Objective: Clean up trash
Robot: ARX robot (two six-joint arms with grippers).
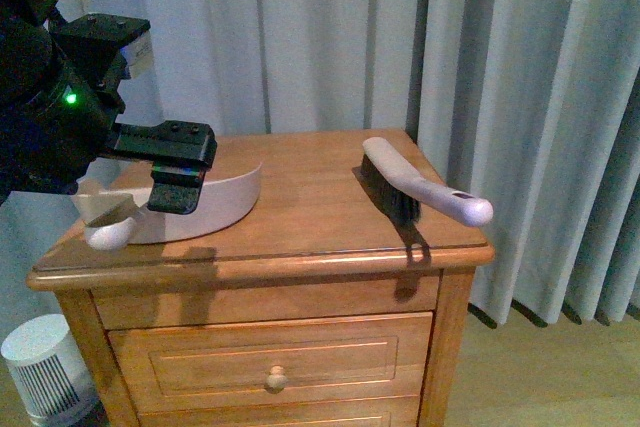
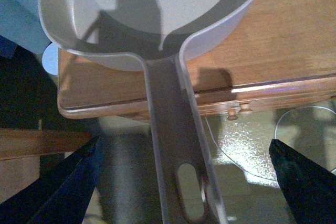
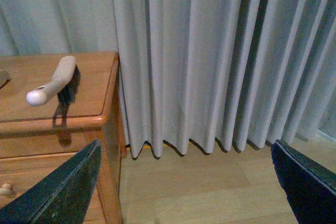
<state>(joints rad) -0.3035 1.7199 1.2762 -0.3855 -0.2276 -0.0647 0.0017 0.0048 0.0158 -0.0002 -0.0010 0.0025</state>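
No trash shows in any view; it is hidden or out of frame. A beige dustpan (image 1: 228, 199) lies on the left part of the wooden nightstand (image 1: 310, 217), and its handle (image 2: 176, 145) sticks out past the front edge. My left gripper (image 2: 184, 142) hangs open over that handle, one finger on each side and neither touching it; the front view shows the gripper (image 1: 178, 187) above the dustpan's left end. My right gripper (image 3: 186, 148) is open in the air to the right of the nightstand, above the floor, with nothing between its fingers.
A white-handled brush (image 1: 425, 189) with black bristles lies on the nightstand's right side and also shows in the right wrist view (image 3: 52, 83). Grey curtains (image 1: 520, 97) hang behind and to the right. A small white ribbed appliance (image 1: 42, 367) stands on the floor at the left.
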